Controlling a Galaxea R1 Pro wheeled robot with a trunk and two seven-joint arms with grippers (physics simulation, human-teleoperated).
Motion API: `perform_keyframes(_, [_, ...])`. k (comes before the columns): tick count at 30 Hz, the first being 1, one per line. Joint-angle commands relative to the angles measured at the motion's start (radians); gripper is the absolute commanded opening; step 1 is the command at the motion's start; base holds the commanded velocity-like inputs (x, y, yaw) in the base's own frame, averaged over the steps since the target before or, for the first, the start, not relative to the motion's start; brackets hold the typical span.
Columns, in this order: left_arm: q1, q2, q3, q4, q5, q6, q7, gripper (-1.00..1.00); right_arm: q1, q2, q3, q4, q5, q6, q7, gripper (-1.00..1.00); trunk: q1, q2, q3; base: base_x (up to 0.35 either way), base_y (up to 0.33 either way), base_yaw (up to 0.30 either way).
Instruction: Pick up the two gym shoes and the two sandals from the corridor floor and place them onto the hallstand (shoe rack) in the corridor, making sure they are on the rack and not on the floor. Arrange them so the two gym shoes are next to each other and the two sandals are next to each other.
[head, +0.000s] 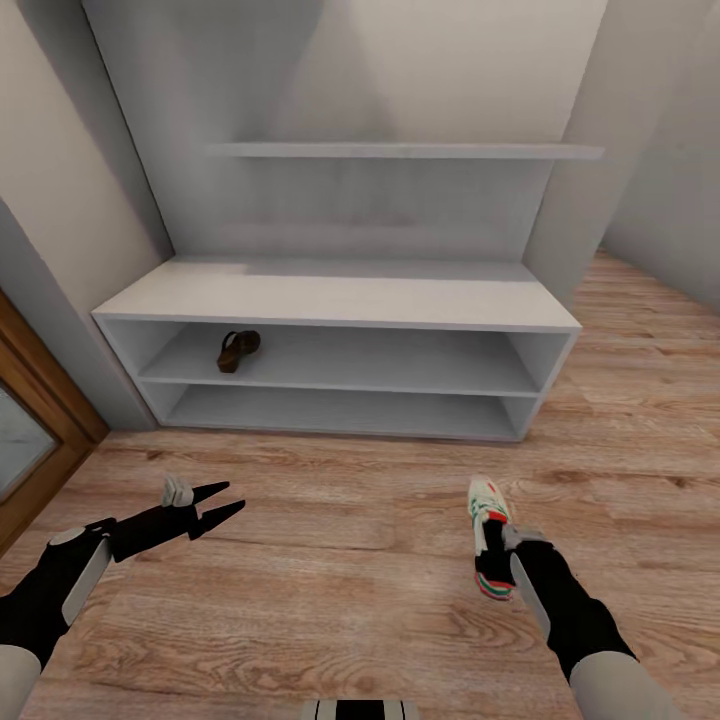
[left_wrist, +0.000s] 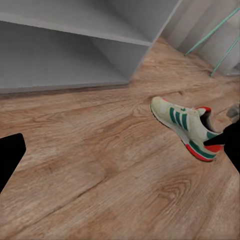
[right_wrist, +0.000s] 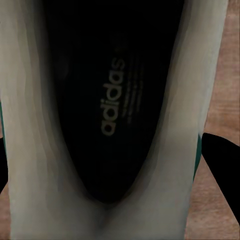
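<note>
On the rack's (head: 340, 300) upper tier, near its left end, lies one sandal (head: 238, 350). In front of the rack, the left tool (head: 222, 502) hovers spread and empty above the floor (head: 340, 560). Right of it, the right tool (head: 497, 545) sits over a shoe (head: 487, 535) on the floor, toe toward the rack; I cannot tell its grip. The left wrist view shows the shoe's striped side (left_wrist: 187, 127); the right wrist view shows its dark inside (right_wrist: 107, 100).

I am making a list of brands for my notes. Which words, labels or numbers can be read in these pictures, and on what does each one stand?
"adidas": on the dark insole inside the white low sneaker with green stripes.
Small lines of print beside that word: too blurred to read.
No other text can be read.
</note>
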Motion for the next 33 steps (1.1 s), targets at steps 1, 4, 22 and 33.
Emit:
perform_keyframes(1, [0.0,0.0,0.0,-0.001,0.005,0.011,-0.004,1.0,-0.015,0.008,0.0,-0.001,0.009,0.015,-0.009,-1.0,0.0,0.0,-0.001,0.0,0.0,0.0])
perform_keyframes(4, [0.0,0.0,0.0,-0.001,0.005,0.011,-0.004,1.0,-0.077,0.027,0.002,-0.001,0.009,0.035,-0.012,-1.0,0.0,0.0,-0.001,0.0,0.0,0.0])
perform_keyframes(22, [0.0,-0.001,0.001,-0.002,0.004,0.011,-0.002,1.0,-0.228,0.064,0.008,-0.008,0.004,0.049,-0.013,-1.0,0.0,0.0,-0.001,0.0,0.0,0.0])
perform_keyframes(33, [0.0,-0.001,0.0,-0.002,0.004,0.012,-0.002,1.0,-0.228,0.068,0.01,-0.005,0.009,0.048,-0.015,-1.0,0.0,0.0,-0.001,0.0,0.0,0.0])
